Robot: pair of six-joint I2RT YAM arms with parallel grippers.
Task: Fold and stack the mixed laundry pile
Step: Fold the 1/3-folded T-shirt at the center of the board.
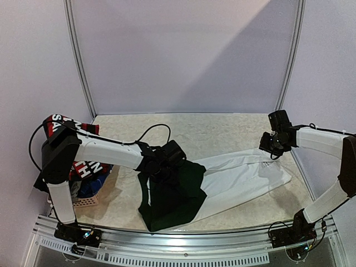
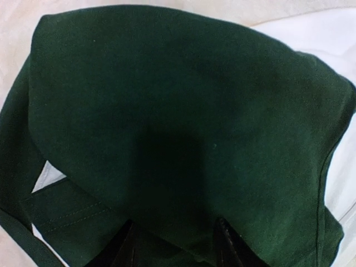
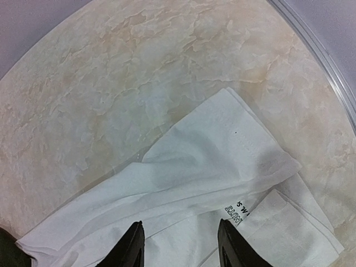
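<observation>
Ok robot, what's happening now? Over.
Left claw, right claw: open, empty. T-shirt spread on table, green end folded. Basket far left, not blocking.

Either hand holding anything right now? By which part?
Nothing in the right hand: it is open above the flat white part of the white-and-dark-green T-shirt. The left hand is over its dark green fold; whether it grips cannot be told.

Two robot arms: left arm [image 1: 105, 151], right arm [image 1: 325, 140]. Two grippers: left gripper [image 1: 167, 161], right gripper [image 1: 273, 143]. One table [image 1: 222, 130]. One white-and-green T-shirt [image 1: 233, 181]. One basket [image 1: 83, 201]. At least two garments heaped over it: one red-black shirt [image 1: 65, 124], one blue piece [image 1: 93, 186]; full tally of heap unclear.
</observation>
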